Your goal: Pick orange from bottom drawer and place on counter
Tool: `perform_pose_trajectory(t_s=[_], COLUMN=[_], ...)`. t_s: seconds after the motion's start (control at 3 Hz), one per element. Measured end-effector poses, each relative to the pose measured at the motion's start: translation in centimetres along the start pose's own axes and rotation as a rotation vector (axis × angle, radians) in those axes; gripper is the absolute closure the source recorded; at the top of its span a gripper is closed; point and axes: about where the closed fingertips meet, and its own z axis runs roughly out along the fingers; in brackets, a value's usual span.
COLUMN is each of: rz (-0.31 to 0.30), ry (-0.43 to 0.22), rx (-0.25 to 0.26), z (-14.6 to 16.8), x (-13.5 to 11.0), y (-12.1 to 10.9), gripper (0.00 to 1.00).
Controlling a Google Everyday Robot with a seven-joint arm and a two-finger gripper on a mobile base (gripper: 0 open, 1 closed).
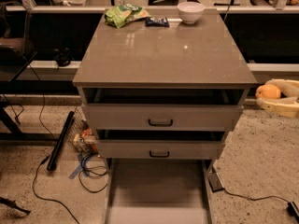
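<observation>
The desk stands in the middle of the frame. At its back edge, near the top of the frame, a bag lies on the left. A small packet lies just beside the bag, and a bowl sits to the right of the packet.

Under the desk top are two drawers, one above the other. The bottom drawer sticks out below them, at the bottom middle.

The gripper is at the right edge of the frame, off the desk and level with its front edge. The orange sits between its fingers. Cables lie on the floor at the lower left.
</observation>
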Motion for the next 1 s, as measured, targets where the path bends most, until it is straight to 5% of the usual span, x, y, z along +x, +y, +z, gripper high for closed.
perform_pose_trajectory(t_s=[0.33, 0.67, 1.0], rz=[-0.003, -0.019, -0.022], ry=[-0.035, -0.001, 0.051], rx=[-0.003, -0.01, -0.039], z=[1.9, 5.2, 8.9], x=[-2.6, -7.0, -8.7], y=[-1.5, -5.1, -6.7], gripper=[1.0, 1.0, 1.0])
